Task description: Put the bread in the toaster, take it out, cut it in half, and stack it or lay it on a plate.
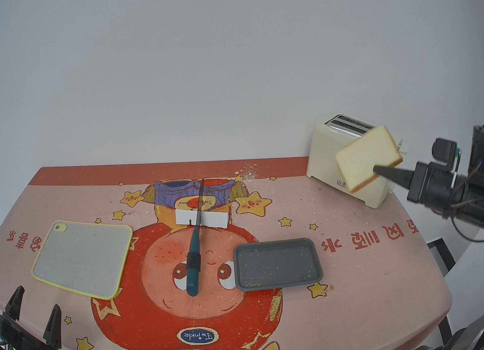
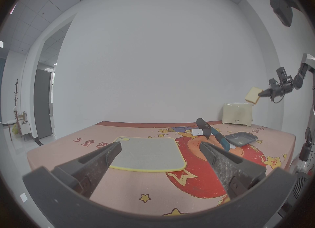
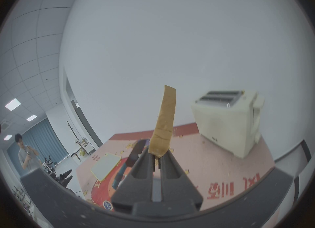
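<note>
Bread, one slice, sits clamped in the right fingers near one toaster; left fingers stand apart.

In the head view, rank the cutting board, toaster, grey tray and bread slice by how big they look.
1. cutting board and toaster: about alike, and the bread slice hides part of the toaster, so unranked.
2. grey tray.
3. bread slice, held up in the right gripper.

A worktop wears a pink cloth printed with a red cartoon face and yellow stars. A white wall rises behind.
</note>
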Robot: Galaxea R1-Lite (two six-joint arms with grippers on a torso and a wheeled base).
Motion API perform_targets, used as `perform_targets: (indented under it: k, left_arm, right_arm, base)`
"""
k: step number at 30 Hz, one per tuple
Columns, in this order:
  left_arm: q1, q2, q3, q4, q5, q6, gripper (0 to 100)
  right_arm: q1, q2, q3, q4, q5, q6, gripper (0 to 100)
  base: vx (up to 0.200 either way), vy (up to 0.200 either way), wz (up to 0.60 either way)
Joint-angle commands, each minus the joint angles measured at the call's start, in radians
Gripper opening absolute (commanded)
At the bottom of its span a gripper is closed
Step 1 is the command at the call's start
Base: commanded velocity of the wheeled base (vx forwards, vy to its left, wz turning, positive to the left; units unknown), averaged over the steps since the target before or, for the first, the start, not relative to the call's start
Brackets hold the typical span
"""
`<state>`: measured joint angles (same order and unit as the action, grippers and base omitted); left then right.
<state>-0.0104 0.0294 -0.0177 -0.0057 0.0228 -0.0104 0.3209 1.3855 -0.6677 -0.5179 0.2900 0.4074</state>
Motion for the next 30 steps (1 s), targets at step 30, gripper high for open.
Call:
perform_targets:
  k: [30]
  left_arm:
    - [0.0, 0.001, 0.018, 0.0, 0.0, 0.001, 100]
  right_arm:
    - [-0.373, 0.351, -0.718, 0.457, 0.227, -0.667, 0]
  base:
    - [0.0, 0.0, 0.0]
